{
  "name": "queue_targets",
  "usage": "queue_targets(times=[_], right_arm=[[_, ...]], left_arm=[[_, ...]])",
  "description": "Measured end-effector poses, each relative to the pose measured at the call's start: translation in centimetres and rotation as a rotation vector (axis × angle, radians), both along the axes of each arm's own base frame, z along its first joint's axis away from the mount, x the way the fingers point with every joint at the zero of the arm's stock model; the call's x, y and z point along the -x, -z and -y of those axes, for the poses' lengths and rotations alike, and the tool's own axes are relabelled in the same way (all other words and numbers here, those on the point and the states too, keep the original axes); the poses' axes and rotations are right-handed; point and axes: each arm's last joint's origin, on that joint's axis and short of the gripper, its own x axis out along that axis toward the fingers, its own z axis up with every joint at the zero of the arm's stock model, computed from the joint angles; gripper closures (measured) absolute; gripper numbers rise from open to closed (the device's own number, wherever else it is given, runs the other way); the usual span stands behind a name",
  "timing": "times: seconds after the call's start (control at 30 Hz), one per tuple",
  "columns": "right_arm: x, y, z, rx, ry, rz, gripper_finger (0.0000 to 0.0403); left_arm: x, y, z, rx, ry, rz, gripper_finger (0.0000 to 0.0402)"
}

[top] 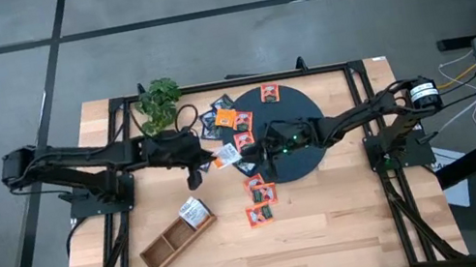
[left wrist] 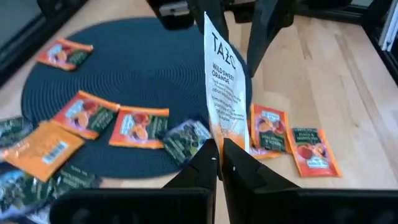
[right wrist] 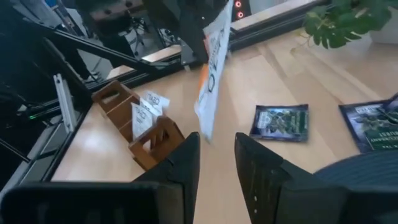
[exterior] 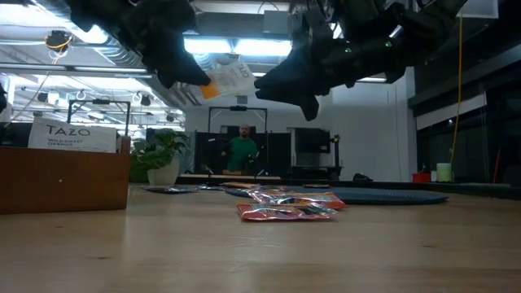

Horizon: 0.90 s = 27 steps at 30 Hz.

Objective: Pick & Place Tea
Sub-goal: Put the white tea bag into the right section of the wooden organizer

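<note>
**One tea bag is in the air, many more still wait**

The left gripper (left wrist: 219,163) is squeezed shut on a white and orange paper tea sachet (left wrist: 225,87). It holds the sachet up above the table, near the middle of the high view, just left of the round dark woven mat (top: 307,107). The sachet hangs upright between the two arms.

The right gripper (right wrist: 216,163) is right beside it, over the left edge of the mat. Its fingers stand apart and hold nothing. The sachet floats just in front of them.

The long wooden tray with little boxes (top: 171,242) lies in the lower left of the high view. At least one white sachet (top: 194,212) already stands in its upper end. The other boxes look bare.

Lots of small flat sachets are still lying about. Some orange ones sit on the mat, three red-orange ones (top: 260,200) lie below it, and dark ones lie near the green leafy plant (top: 159,102). So the job looks only just begun, and most of the tea is left to move.
</note>
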Motion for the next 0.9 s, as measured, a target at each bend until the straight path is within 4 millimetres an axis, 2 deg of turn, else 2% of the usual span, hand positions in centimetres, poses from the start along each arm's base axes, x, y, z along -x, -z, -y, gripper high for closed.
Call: queue_targets(times=[0.2,0.63,0.9], right_arm=[[-0.2,-0.7,-0.1,-0.007,-0.050,0.071,0.0299],[-0.4,-2.1,0.0,0.068,-0.030,0.221,0.0299],[-0.4,-3.0,0.1,0.110,-0.016,0.316,0.0299]], left_arm=[[-0.3,-0.5,0.1,-0.034,-0.007,0.064,0.0396],[-1.1,-2.5,-0.1,-0.074,-0.024,0.287,0.0395],[-1.2,-3.1,-0.1,-0.088,-0.055,0.347,0.0395]])
